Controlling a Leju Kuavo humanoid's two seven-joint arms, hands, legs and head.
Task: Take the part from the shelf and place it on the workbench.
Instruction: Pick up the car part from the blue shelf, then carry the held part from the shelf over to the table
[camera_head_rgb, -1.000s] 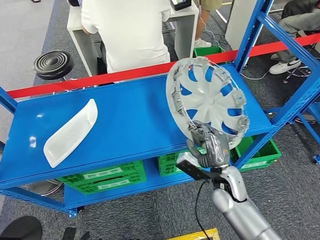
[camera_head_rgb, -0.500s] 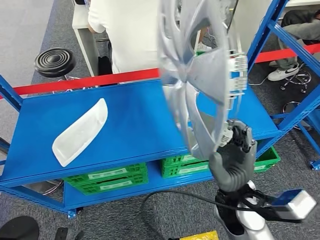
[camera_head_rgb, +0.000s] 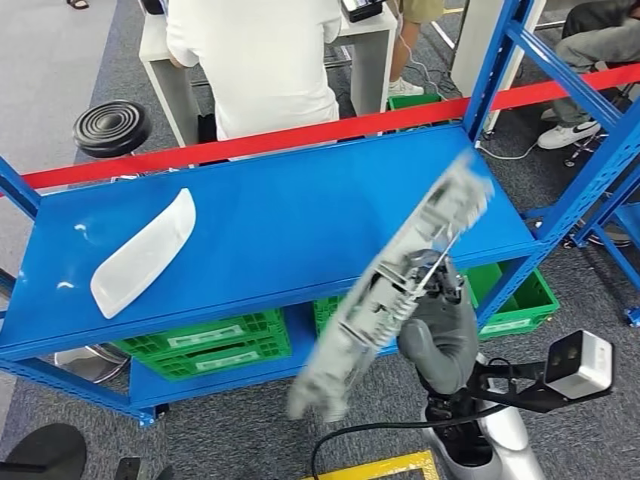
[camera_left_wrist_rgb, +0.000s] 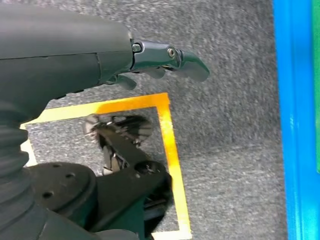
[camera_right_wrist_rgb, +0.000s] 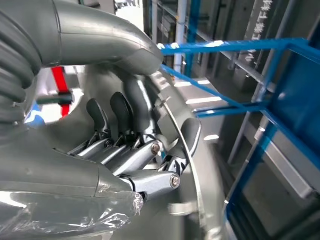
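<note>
Nearest to us, we are holding the round silver plastic wheel cover in our right hand, the fingers curled over its rim so the disc is pinched at one edge and hanging clear of everything. It is showing edge-on and tilted, one end low near the grey carpet floor, the other reaching up across the front corner of the blue metal shelf; it is blurred, which we take to mean it is swinging. Gripping the rim rather than the face probably suits a thin, wide part, though it leaves a long lever that could twist in the grip. Our left hand is hanging over the carpet with fingers loosely curled and close together, holding nothing, beside a yellow taped floor marking. The part is off the shelf, so the carry to the table is what is left; we are seeing no table here. Further back, a long white curved plastic panel is lying on the shelf deck, with green plastic crates beneath. Beyond the red rail, a person in a white shirt is sitting at a desk beside a black round stool.
</note>
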